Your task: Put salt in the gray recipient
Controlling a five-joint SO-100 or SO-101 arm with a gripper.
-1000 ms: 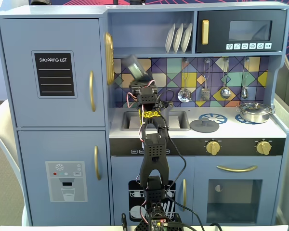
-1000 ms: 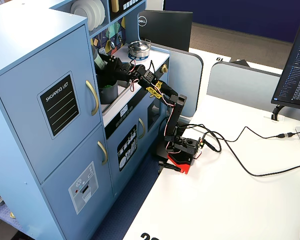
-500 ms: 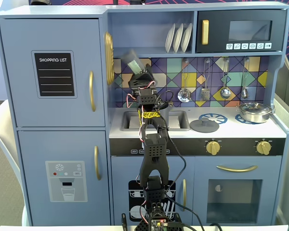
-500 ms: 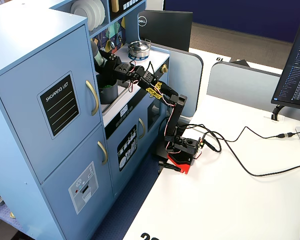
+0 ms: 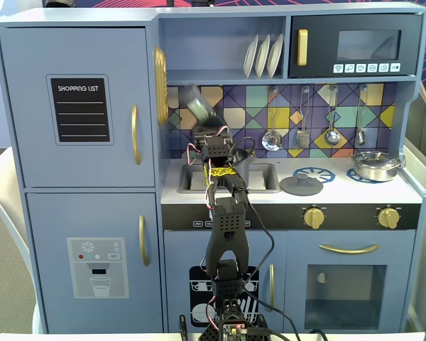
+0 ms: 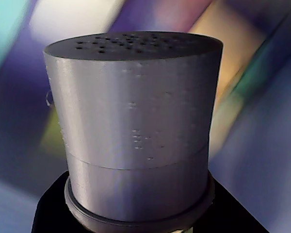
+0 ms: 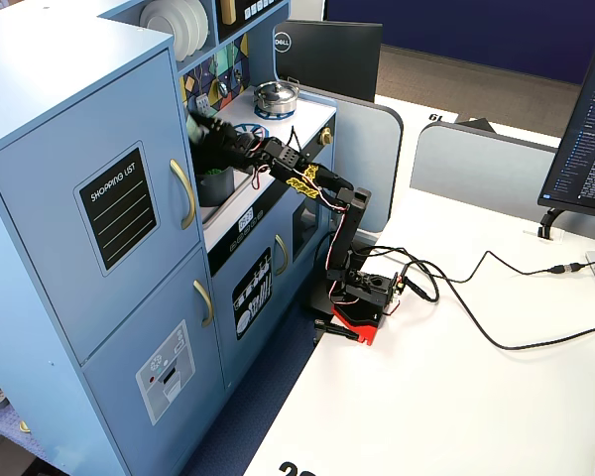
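Closest to us in the wrist view, the tall slim gray cylindrical salt shaker (image 6: 136,126) fills the picture, its perforated darker gray cap facing away from the camera toward twelve o'clock and a dark collar of the mount ringing its base. From this we judge that our two-finger gripper (image 5: 207,126) is clamped around the shaker's lower body, though the fingers themselves are hidden.

Further out, in a fixed view facing the toy kitchen, the shaker (image 5: 198,104) rises from the gripper with its long axis leaning toward eleven o'clock, base end uppermost and blurred, against the coloured tile backsplash (image 5: 341,106). So the cap is already turned downward.

Further still, in a fixed view from the side, the matte dark-gray cylindrical toy pot (image 7: 216,184) sits in the blue kitchen's sink area, at about six o'clock from the gripper (image 7: 210,131), just below and slightly nearer the cabinet front. The shaker's base there points toward ten o'clock, away from the pot.

We judge the coming move is to keep shaking salt out into the pot's open mouth.
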